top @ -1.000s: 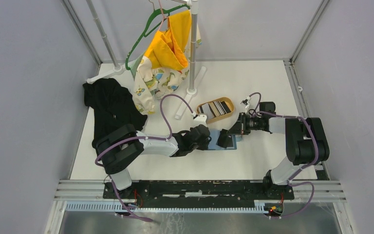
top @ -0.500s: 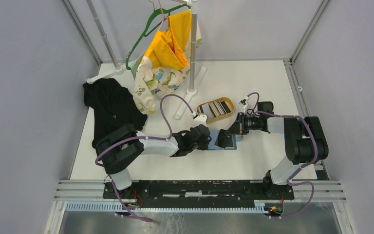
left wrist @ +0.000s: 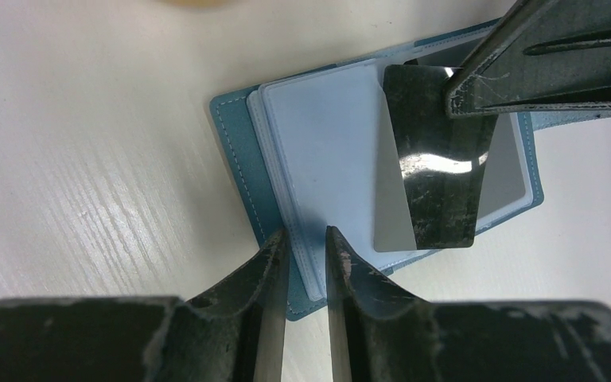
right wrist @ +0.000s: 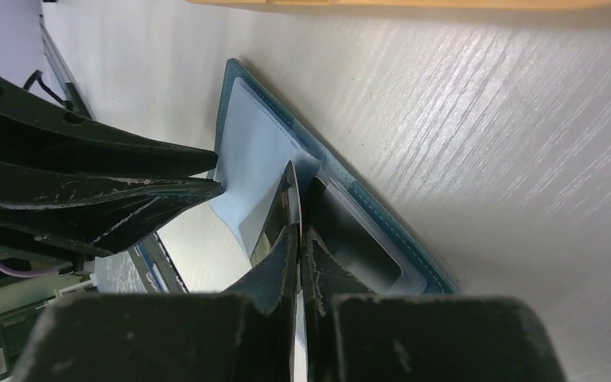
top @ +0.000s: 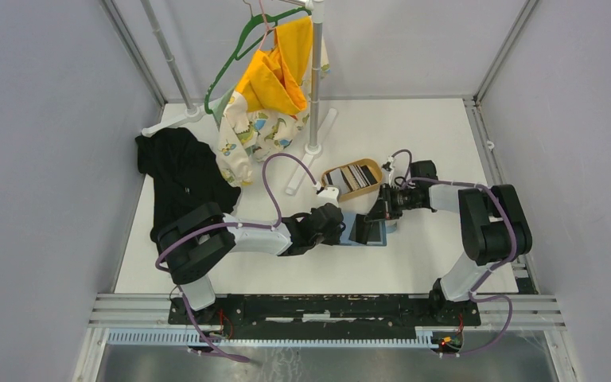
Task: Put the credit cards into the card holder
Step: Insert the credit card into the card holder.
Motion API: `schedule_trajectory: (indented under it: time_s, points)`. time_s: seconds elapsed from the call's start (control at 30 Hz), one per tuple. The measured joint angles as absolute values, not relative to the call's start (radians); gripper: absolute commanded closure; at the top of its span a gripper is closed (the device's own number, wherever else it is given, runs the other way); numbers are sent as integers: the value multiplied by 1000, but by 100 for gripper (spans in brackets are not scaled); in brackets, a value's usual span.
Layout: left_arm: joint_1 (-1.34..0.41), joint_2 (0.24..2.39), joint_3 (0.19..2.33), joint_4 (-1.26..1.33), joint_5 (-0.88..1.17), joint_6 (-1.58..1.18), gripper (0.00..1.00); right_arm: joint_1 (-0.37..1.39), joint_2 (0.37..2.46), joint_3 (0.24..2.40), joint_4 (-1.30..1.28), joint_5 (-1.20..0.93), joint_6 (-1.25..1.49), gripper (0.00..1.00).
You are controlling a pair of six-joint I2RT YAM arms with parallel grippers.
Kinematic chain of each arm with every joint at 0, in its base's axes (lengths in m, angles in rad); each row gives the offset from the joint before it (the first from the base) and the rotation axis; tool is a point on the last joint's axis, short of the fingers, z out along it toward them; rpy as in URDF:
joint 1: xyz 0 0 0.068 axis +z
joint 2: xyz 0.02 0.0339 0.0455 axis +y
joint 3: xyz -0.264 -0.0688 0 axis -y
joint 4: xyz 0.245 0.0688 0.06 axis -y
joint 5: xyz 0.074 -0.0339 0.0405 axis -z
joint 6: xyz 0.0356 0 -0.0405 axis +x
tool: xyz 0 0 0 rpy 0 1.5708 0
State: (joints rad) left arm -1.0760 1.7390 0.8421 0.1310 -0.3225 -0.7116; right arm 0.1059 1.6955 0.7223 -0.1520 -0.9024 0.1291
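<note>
The holder (left wrist: 318, 143) lies open on the table (top: 430, 255), slightly toward its right edge. The left gripper (left wrist: 302, 255) rests on it. The right gripper (right wrist: 298, 239) pinches a black card (left wrist: 437, 183) at its pocket. Other cards (top: 357, 175) sit in the tray (top: 330, 179).

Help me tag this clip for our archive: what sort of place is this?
Most likely a robot test booth: plain grey walls close in a white table, two robot arms are bolted to a metal rail at its edge, and a clothes rack and tray look like props.
</note>
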Motion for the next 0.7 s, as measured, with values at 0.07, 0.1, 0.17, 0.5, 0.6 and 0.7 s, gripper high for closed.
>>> schedule_trajectory:
  time_s: [0.07, 0.1, 0.17, 0.5, 0.6, 0.7]
  points:
    - [-1076, 1739, 842, 131, -322, -709, 70, 119, 1699, 737, -168, -877, 120, 92]
    - [-1076, 1739, 842, 132, -321, -708, 70, 122, 1699, 740, -174, -867, 116, 91]
    - [-1076, 1739, 842, 132, -321, -707, 70, 125, 1700, 744, -183, -850, 110, 89]
    - [-1076, 1739, 842, 133, -321, -706, 69, 138, 1700, 762, -216, -807, 107, 89]
    - [-1076, 1739, 842, 133, -321, -706, 69, 147, 1700, 773, -231, -788, 107, 88]
    - [-1076, 1739, 842, 133, -321, -705, 69, 153, 1699, 780, -242, -773, 107, 88]
